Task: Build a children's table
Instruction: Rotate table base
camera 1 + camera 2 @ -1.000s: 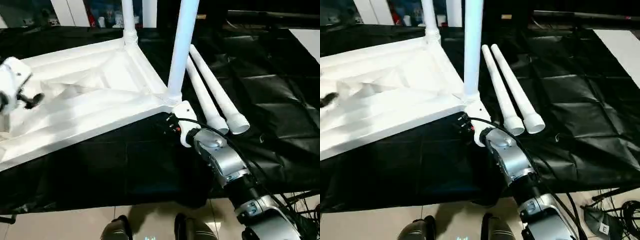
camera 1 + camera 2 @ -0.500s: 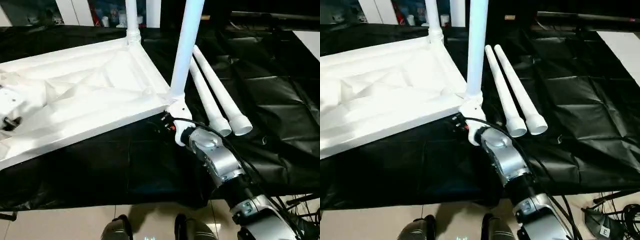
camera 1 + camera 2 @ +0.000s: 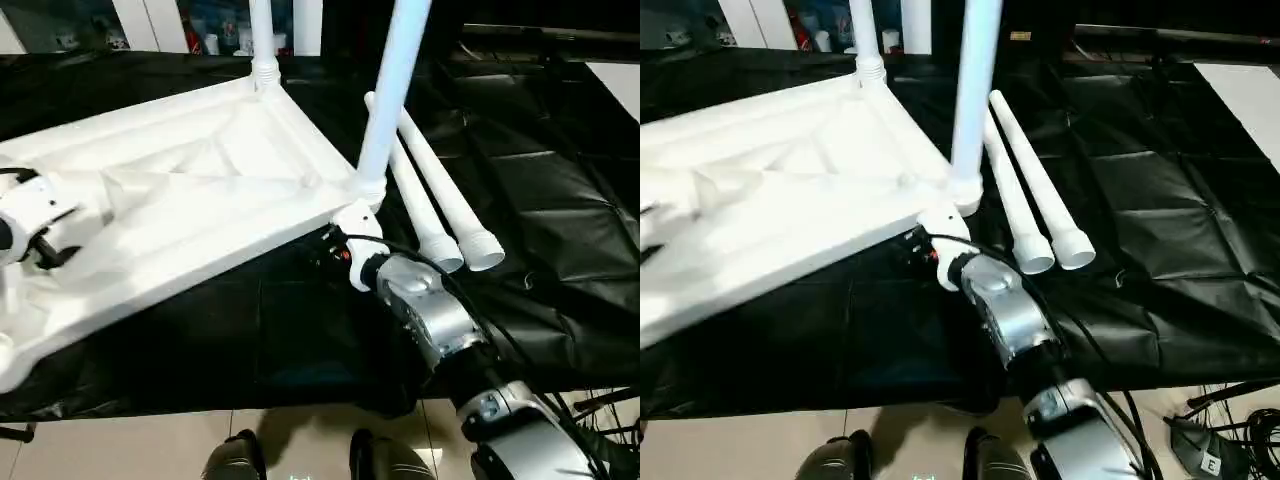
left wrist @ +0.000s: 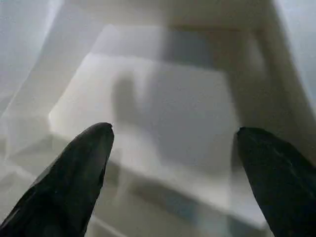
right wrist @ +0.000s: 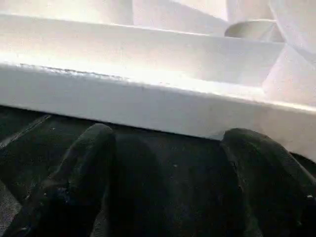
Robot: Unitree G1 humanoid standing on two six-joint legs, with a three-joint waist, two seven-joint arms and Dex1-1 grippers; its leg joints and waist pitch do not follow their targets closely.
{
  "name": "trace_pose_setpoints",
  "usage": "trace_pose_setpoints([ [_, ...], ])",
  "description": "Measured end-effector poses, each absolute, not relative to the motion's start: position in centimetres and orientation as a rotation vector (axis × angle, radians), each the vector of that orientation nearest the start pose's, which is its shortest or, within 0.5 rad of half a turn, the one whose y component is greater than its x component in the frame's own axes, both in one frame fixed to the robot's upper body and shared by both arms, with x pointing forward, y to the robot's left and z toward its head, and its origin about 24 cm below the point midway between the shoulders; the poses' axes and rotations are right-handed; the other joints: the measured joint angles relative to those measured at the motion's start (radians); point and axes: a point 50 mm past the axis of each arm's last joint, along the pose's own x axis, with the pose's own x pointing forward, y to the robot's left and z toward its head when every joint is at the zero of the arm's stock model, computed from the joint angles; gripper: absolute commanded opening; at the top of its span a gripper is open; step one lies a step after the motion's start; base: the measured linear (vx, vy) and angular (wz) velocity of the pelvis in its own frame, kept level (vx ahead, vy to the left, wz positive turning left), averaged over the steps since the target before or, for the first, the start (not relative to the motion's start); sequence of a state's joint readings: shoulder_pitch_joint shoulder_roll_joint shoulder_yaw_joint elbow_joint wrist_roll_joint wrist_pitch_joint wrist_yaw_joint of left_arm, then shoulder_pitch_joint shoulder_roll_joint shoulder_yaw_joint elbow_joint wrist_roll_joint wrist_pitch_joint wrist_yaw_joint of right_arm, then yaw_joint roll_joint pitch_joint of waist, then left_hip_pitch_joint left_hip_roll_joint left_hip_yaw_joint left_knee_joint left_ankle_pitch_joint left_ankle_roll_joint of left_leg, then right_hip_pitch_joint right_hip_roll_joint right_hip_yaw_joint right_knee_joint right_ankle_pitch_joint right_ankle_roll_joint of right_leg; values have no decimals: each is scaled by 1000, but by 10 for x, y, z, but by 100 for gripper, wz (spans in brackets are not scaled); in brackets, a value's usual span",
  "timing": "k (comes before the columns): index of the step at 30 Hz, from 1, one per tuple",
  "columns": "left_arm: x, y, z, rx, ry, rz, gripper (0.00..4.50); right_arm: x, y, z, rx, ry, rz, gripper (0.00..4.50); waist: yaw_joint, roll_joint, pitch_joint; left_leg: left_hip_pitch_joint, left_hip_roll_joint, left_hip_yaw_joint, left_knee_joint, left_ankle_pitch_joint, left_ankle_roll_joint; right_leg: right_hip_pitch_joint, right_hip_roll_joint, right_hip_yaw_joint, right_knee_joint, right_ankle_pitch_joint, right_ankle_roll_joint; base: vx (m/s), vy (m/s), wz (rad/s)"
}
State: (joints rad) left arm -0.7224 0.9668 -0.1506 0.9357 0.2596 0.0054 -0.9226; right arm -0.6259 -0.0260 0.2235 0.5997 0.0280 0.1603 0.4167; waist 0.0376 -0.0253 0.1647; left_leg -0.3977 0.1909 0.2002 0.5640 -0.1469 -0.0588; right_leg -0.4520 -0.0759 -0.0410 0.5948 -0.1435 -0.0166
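The children's table is in parts: its white tabletop (image 3: 200, 190) lies ribbed side up on a black cloth. One white leg (image 3: 392, 90) stands upright in the near right corner socket, another leg (image 3: 262, 35) in the far corner socket. Two loose legs (image 3: 421, 205) (image 3: 448, 190) lie side by side on the cloth to the right. My right gripper (image 5: 165, 163) is open, low on the cloth, with the tabletop's rim (image 5: 148, 98) just beyond its tips below the near right corner. My left gripper (image 4: 173, 143) is open over the ribbed underside at the left, holding nothing.
The black cloth (image 3: 560, 200) spreads wide to the right of the loose legs. Its front edge drops to a tan floor where my feet (image 3: 300, 460) show. A white panel (image 3: 620, 80) sits at the far right edge.
The tabletop has turned: its near right corner with the upright leg shifted right, and its left end swung toward me. My left wrist dropped lower over it.
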Motion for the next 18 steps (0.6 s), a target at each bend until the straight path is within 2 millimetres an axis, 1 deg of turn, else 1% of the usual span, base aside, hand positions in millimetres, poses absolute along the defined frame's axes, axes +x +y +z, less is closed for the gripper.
trace_pose_setpoints([
  [4, 303, 363, 137, 815, 757, -547, 446, 341, -47, 63, -161, 190, 737, 386, -4, 0, 0, 2, 0, 1, -2, 0, 0, 0, 0, 1, 0, 0, 0, 0, 0, 0],
  [11, 287, 346, 127, 722, 766, -737, 446, 342, -50, 59, -155, 205, 729, 386, -10, 0, 0, 5, 0, 3, -2, 0, 0, 1, 0, 3, 1, 0, 0, 0, 0, 0],
  [15, 284, 326, 120, 660, 740, -863, 446, 343, -53, 59, -151, 206, 719, 386, -9, -1, 0, 5, 0, 4, -3, 0, 0, 1, 0, 3, 1, 0, 0, 0, 0, 0],
  [18, 284, 307, 116, 628, 704, -924, 446, 343, -50, 60, -148, 195, 731, 386, -7, -2, 0, 5, 1, 4, -2, 0, 0, 1, 0, 3, 1, 0, 0, 0, 0, 0],
])
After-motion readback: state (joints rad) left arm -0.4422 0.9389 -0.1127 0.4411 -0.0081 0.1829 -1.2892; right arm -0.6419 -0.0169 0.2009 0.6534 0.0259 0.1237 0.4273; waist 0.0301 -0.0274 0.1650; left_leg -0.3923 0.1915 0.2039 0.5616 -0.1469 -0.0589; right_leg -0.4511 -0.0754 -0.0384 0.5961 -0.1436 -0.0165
